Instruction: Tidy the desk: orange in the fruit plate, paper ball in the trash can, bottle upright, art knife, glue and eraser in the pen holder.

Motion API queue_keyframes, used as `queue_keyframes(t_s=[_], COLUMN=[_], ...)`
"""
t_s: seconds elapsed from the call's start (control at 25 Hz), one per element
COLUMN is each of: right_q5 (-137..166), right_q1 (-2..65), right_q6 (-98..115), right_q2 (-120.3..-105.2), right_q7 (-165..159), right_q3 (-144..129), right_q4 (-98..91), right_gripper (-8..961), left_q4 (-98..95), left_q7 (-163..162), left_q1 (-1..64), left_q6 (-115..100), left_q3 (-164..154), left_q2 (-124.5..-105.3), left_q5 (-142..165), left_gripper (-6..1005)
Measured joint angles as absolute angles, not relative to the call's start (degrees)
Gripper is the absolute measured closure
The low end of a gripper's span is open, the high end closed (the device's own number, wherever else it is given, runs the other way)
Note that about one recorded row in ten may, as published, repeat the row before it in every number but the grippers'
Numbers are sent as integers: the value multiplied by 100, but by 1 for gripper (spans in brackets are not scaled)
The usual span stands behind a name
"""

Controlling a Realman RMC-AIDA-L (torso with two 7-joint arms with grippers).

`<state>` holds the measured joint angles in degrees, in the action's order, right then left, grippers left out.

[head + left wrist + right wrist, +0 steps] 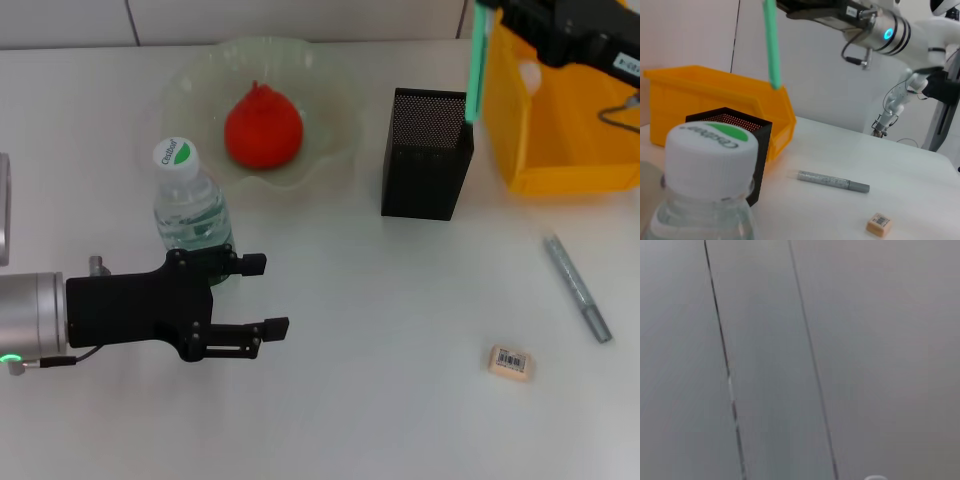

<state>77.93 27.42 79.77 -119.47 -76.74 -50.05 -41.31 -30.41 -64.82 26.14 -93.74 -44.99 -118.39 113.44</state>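
Note:
My right gripper (489, 12) is shut on the mint-green art knife (475, 75), which hangs upright with its tip over the far right corner of the black mesh pen holder (427, 155). In the left wrist view the knife (771, 45) hangs above the holder (742, 125). The orange (263, 125) lies in the fruit plate (195, 80). The bottle (188, 200) stands upright just behind my open left gripper (268, 294). The glue (577, 287) and eraser (509, 362) lie on the desk (380, 300) at the right. I cannot make out the paper ball for certain.
The yellow trash can (560, 150) stands right of the pen holder, under my right arm, with a whitish patch inside (529, 72). The bottle cap (712, 150) fills the near left wrist view. The right wrist view shows only grey wall panels.

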Motion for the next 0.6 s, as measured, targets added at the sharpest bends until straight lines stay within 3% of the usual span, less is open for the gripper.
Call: queue_keyframes(t_s=[0.28, 0.56, 0.6], right_q5=[6963, 6944, 6942], right_q1=[3411, 3422, 3411], right_q6=[7355, 7356, 7361], right_q2=[-11963, -11949, -11944], right_q7=[-6001, -5995, -6012], right_q3=[-4973, -4984, -4989], right_q4=[-2444, -2366, -2369], right_gripper=[742, 732, 683], left_q4=[-3041, -3003, -2989], left_q7=[-6496, -6486, -6482], left_q1=[2628, 2629, 2630], left_q6=[-9359, -9320, -9315], left_q3=[-4500, -4500, -4500], left_q2=[-11848, -11847, -11846], left_q5=[11300, 11280, 11279], left_gripper=[155, 156, 156])
